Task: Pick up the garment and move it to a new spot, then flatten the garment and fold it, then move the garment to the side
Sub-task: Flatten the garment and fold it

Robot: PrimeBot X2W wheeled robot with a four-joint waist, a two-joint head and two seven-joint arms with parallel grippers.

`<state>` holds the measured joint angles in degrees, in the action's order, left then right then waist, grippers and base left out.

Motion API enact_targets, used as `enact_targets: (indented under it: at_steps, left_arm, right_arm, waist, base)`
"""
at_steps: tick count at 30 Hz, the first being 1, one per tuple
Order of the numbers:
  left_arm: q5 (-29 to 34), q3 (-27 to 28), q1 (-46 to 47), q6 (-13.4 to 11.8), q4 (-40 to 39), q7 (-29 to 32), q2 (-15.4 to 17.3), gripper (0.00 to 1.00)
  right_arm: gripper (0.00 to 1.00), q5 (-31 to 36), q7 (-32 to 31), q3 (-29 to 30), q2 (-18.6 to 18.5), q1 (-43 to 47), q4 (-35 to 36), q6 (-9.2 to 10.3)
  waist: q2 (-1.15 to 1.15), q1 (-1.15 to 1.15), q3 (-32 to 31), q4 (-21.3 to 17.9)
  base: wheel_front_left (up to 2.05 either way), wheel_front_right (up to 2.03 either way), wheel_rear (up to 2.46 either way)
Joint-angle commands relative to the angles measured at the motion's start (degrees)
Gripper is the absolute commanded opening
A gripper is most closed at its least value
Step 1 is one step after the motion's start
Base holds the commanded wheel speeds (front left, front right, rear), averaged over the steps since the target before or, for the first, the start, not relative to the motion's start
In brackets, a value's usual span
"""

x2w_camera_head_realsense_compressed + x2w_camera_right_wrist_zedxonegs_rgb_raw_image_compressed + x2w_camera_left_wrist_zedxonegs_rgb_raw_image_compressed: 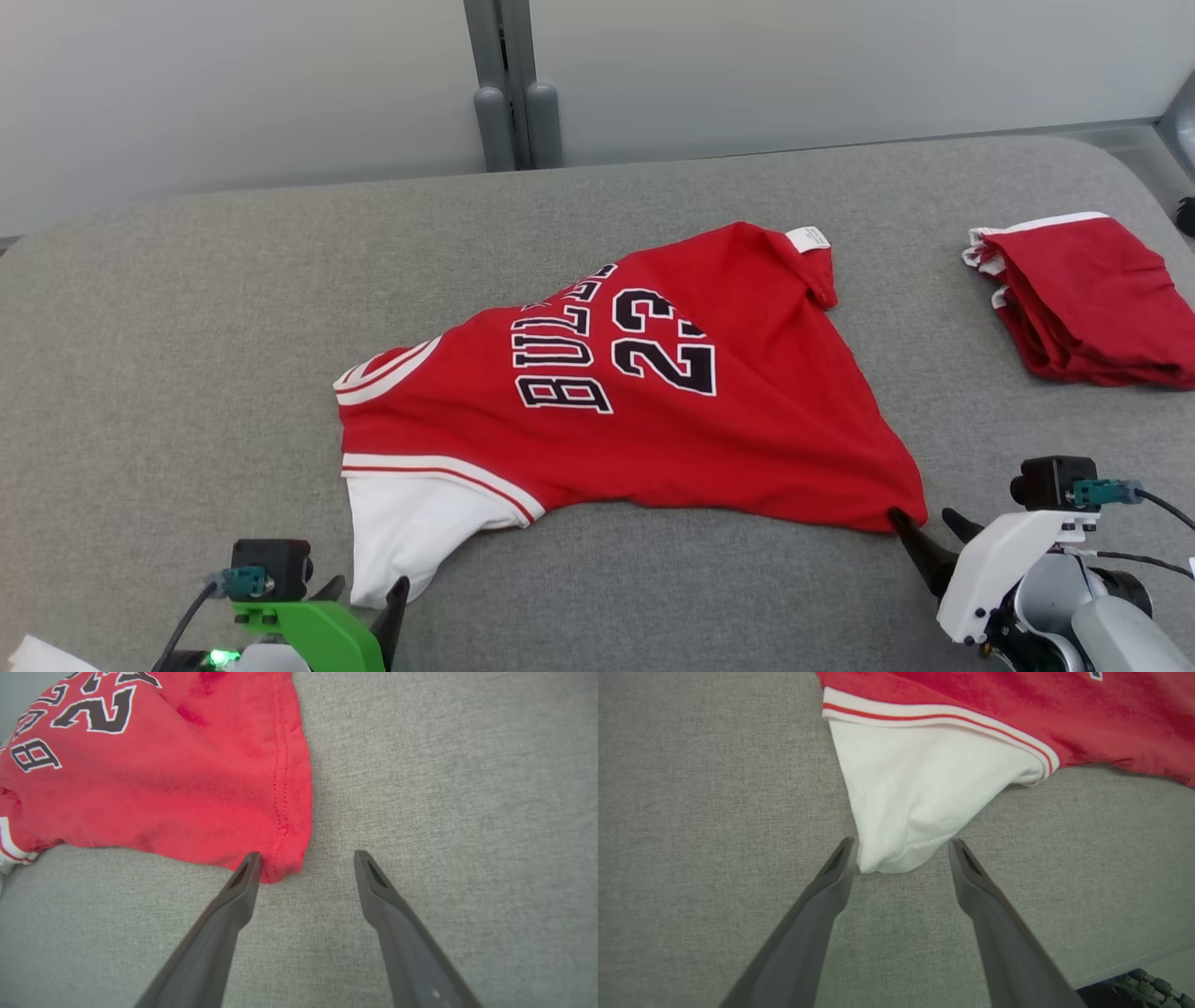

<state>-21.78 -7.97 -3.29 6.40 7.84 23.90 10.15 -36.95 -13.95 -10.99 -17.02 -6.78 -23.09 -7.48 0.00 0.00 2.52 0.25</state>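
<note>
From the head: a red fabric jersey (709, 439) with black lettering and the number 23, lying rumpled and print-up in the middle of a grey fabric-covered surface (168, 355), its white sleeve (401, 523) trailing toward the near edge. Farther right, well apart, a folded red garment (1092, 299) with white trim. At lower left, the left gripper (369, 588), jaws apart, tips just beside the sleeve's end; at lower right, the right gripper (922, 515), jaws apart, one tip at the jersey's near hem corner. From the left wrist: two long dark fingers (822, 896) spread wide on either side of the sleeve's tip, clamped on nothing. From the right wrist: fingers (229, 905) likewise spread, one against the red hem corner, the other over bare grey cloth.
</note>
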Motion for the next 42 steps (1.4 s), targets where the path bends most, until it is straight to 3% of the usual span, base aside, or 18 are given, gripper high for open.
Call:
enact_targets:
  at_steps: [1, 15, 16, 18, 19, 20, 21, 22, 34, 37, 42]
  left_arm:
    - [-0.72, -0.23, 1.85, 0.15, 0.44, 0.79, 0.68, 1.0]
    - [-4.31, -1.3, 7.19, 0.77, 8.83, 0.93, 1.4, 1.0]
    - [-4.87, -1.66, 7.36, 0.86, 9.33, 0.92, 1.44, 1.0]
    - [-5.5, -2.17, 7.72, 0.96, 9.89, 0.23, 1.66, 1.0]
    - [-5.52, -2.38, 7.9, 1.01, 10.18, -0.13, 1.8, 0.89]
    - [-5.86, -2.85, 8.14, 1.07, 10.43, -0.14, 1.9, 0.53]
    - [-6.2, -3.26, 8.22, 1.12, 10.44, -0.51, 1.95, 0.1]
    - [-6.72, -3.69, 8.28, 1.17, 10.44, -0.77, 2.08, 0.0]
    - [-9.15, -6.02, 7.33, 1.12, 6.87, -5.69, 4.96, 0.0]
    - [-11.23, -5.21, 9.26, 1.12, 3.66, -8.89, 4.33, 0.0]
    - [-11.24, -5.99, 16.17, 1.13, 1.37, -10.71, 6.78, 0.0]
  right_arm:
    - [1.0, -0.65, -0.23, -0.38, 0.21, -1.7, -0.61, -0.02]
    - [1.0, -6.01, -0.04, -5.83, -0.2, -5.99, -5.53, -0.01]
    - [0.95, -6.41, 0.11, -6.2, -0.23, -6.05, -5.77, 0.0]
    - [0.49, -7.13, 0.26, -7.12, -0.22, -6.22, -6.06, -0.01]
    - [0.34, -7.36, 0.36, -7.42, -0.29, -6.28, -6.12, -0.01]
    - [0.09, -7.7, 0.59, -7.83, -0.35, -6.35, -6.12, -0.02]
    - [0.0, -7.95, 0.87, -8.17, -0.43, -6.41, -6.1, -0.02]
    - [0.0, -8.26, 1.19, -8.57, -0.63, -6.49, -5.98, -0.01]
    - [0.0, -12.42, 8.93, -11.94, -3.75, -6.04, -0.56, -0.01]
    - [0.0, -13.95, 12.06, -11.79, -4.95, -7.35, 2.96, -0.01]
    - [0.0, -14.44, 14.92, -11.59, -6.77, -12.35, 6.67, -0.02]
  waist:
    - [0.0, 0.0, 1.92, 0.76]
    - [0.0, 0.0, 5.39, 1.3]
    - [0.0, 0.0, 5.44, 1.32]
    - [0.0, 0.0, 5.48, 1.36]
    - [0.0, 0.0, 5.48, 1.36]
    - [0.0, 0.0, 5.48, 1.36]
    - [0.0, 0.0, 5.43, 1.37]
    - [0.0, 0.0, 5.35, 1.37]
    - [0.0, 0.0, 2.93, 1.24]
    - [0.0, 0.0, 3.26, 1.37]
    - [0.0, 0.0, 6.11, 1.52]
  base:
    - [0.0, 0.0, 0.0]
    - [0.0, 0.0, 0.0]
    - [0.0, 0.0, 0.0]
    - [0.0, 0.0, 0.0]
    - [0.0, 0.0, 0.0]
    - [0.0, 0.0, 0.0]
    - [0.0, 0.0, 0.0]
    - [0.0, 0.0, 0.0]
    - [0.0, 0.0, 0.0]
    - [0.0, 0.0, 0.0]
    - [0.0, 0.0, 0.0]
